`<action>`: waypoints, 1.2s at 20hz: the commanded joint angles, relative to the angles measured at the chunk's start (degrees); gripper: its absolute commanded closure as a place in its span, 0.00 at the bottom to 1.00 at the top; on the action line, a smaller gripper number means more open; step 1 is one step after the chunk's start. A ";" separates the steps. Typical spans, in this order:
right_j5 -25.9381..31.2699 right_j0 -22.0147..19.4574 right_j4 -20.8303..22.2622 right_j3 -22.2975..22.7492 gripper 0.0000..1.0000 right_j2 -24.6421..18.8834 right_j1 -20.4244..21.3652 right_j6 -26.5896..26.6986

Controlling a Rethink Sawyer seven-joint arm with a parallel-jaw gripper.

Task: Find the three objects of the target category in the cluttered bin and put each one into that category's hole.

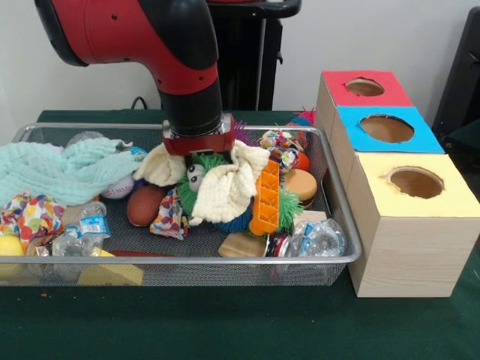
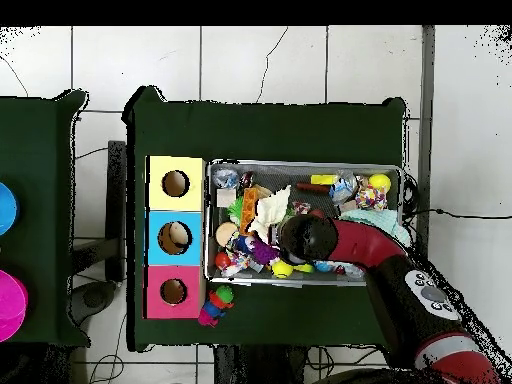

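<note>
My gripper [image 1: 199, 157] is lowered into the middle of the wire mesh bin [image 1: 342, 217], its tip buried among a cream cloth [image 1: 225, 187] and a green fuzzy toy with an eye [image 1: 193, 180]. It is open and holds nothing. An orange lattice block [image 1: 267, 196] leans just right of the cloth. To the right stands a wooden box with a red hole [image 1: 364, 87], a blue hole [image 1: 386, 128] and a yellow hole [image 1: 415, 182]. In the overhead view the arm's wrist [image 2: 305, 238] covers the gripper above the bin [image 2: 300, 164].
A mint cloth [image 1: 60, 169], a brown egg-shaped ball [image 1: 144, 204], crushed plastic bottles [image 1: 88, 225], a patterned cloth [image 1: 30, 214], a round wooden disc [image 1: 300, 184] and a wooden block [image 1: 241, 244] fill the bin. A colourful toy [image 2: 215, 305] lies outside the bin beside the box.
</note>
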State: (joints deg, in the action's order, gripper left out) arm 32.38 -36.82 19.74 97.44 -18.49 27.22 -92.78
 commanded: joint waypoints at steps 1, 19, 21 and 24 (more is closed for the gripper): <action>1.66 2.04 -3.27 12.80 0.00 -8.18 -2.82 -2.89; -6.91 1.13 -5.01 14.40 0.00 -12.12 -2.66 -3.81; -8.26 1.19 -4.70 14.43 0.00 -12.36 -2.72 -3.96; -9.11 1.53 -4.74 14.30 0.00 -12.64 -2.71 -4.24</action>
State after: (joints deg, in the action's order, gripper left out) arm 25.15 -37.35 17.36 104.21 -21.39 29.04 -92.78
